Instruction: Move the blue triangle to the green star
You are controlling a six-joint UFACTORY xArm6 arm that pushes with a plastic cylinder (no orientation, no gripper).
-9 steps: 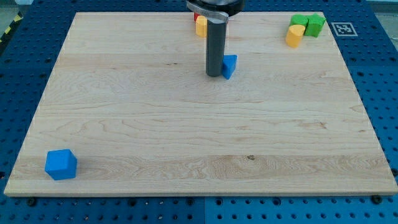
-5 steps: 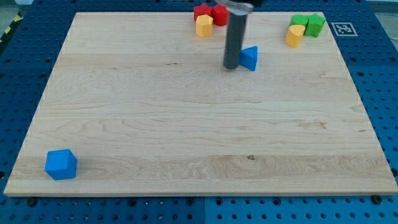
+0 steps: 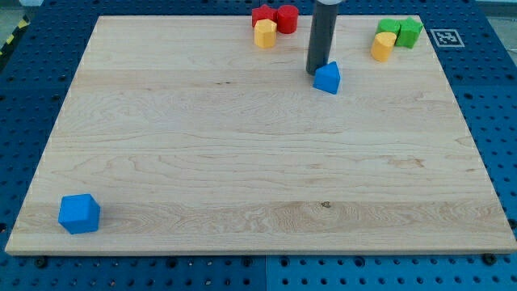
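The blue triangle (image 3: 327, 78) lies on the wooden board (image 3: 242, 153), right of centre near the view's top. My tip (image 3: 317, 72) stands just up and left of it, touching or almost touching its upper left edge. The green star (image 3: 410, 31) sits near the board's top right corner, well to the right of the triangle. A second green block (image 3: 389, 27) and a yellow block (image 3: 382, 46) crowd against the star's left side.
Two red blocks (image 3: 275, 16) and a yellow block (image 3: 265, 34) sit at the top centre, left of the rod. A blue cube (image 3: 79, 213) lies near the bottom left corner. A fiducial marker (image 3: 444, 36) lies beyond the board's top right corner.
My tip moved right and toward the view's top. The blue triangle was pushed to the right, closer to the green star. The other blocks stayed put.
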